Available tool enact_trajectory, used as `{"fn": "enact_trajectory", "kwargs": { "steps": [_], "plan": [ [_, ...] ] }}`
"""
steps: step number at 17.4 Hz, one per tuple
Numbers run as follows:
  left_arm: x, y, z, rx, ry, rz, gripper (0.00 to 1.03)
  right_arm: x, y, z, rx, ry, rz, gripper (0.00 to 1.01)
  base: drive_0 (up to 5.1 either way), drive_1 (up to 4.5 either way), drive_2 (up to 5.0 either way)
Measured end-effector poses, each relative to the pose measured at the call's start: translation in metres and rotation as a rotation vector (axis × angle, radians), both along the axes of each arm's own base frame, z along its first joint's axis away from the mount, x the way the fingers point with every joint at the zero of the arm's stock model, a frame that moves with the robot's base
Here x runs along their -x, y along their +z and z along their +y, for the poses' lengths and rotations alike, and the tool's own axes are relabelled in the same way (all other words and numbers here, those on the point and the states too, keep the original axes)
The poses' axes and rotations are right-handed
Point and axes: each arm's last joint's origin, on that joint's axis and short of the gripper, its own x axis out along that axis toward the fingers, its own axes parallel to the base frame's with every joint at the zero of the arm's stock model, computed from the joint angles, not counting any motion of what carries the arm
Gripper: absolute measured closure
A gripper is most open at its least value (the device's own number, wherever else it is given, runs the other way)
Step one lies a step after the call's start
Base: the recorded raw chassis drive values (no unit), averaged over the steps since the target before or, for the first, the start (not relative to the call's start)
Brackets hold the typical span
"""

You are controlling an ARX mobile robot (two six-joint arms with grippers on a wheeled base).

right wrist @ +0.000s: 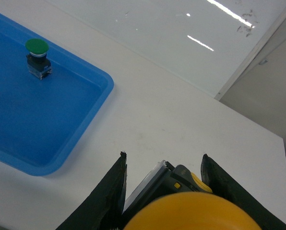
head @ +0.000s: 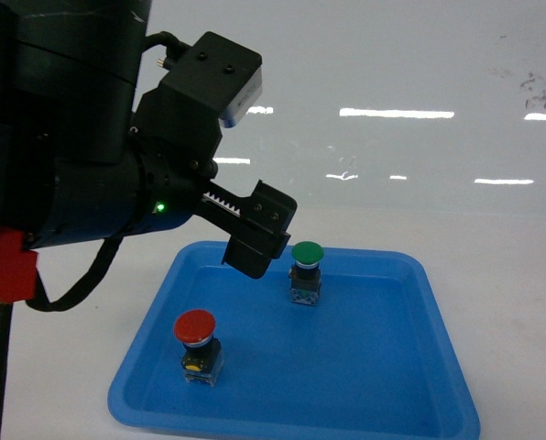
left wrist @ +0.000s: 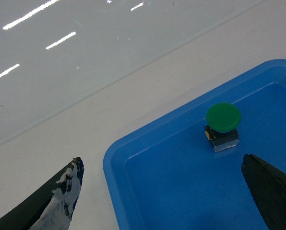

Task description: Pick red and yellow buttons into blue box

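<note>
The red button [head: 195, 341] stands in the front left of a shallow blue tray [head: 392, 367]. My left gripper [head: 259, 240] hangs open above the tray's back left, holding nothing. In the left wrist view, the left gripper [left wrist: 160, 162] has its fingers spread wide over the tray's corner [left wrist: 181, 191]. The yellow button [right wrist: 193, 211] fills the bottom of the right wrist view. My right gripper [right wrist: 163, 155] is shut on it, above the white table to the right of the tray [right wrist: 37, 124]. The right gripper does not show in the head view. The blue box is this tray.
A green button [head: 307, 269] [left wrist: 222, 125] [right wrist: 37, 56] stands upright at the back of the tray. A glossy white wall [head: 392, 92] runs behind the table. The table's far right edge [right wrist: 258, 124] meets a grey panel.
</note>
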Motion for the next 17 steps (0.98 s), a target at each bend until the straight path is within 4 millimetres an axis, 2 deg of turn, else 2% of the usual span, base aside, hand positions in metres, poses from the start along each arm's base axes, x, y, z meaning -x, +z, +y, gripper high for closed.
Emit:
{"fn": "enact_trajectory", "kwargs": {
  "steps": [3, 7, 11, 17],
  "plan": [
    [-0.01, -0.02, -0.003, -0.049, 0.053, 0.037, 0.05, 0.0, 0.0, 0.0, 0.0, 0.0, 0.0, 0.61, 0.0, 0.0, 0.0],
    [-0.005, -0.02, -0.002, -0.034, 0.072, 0.043, 0.05, 0.0, 0.0, 0.0, 0.0, 0.0, -0.001, 0.61, 0.0, 0.0, 0.0],
    [0.007, -0.019, -0.015, 0.007, 0.055, 0.047, 0.05, 0.0, 0.0, 0.0, 0.0, 0.0, 0.0, 0.61, 0.0, 0.0, 0.0],
    [0.004, -0.046, -0.006, 0.011, 0.129, 0.1, 0.05, 0.0, 0.0, 0.0, 0.0, 0.0, 0.0, 0.61, 0.0, 0.0, 0.0]
  ]
}}
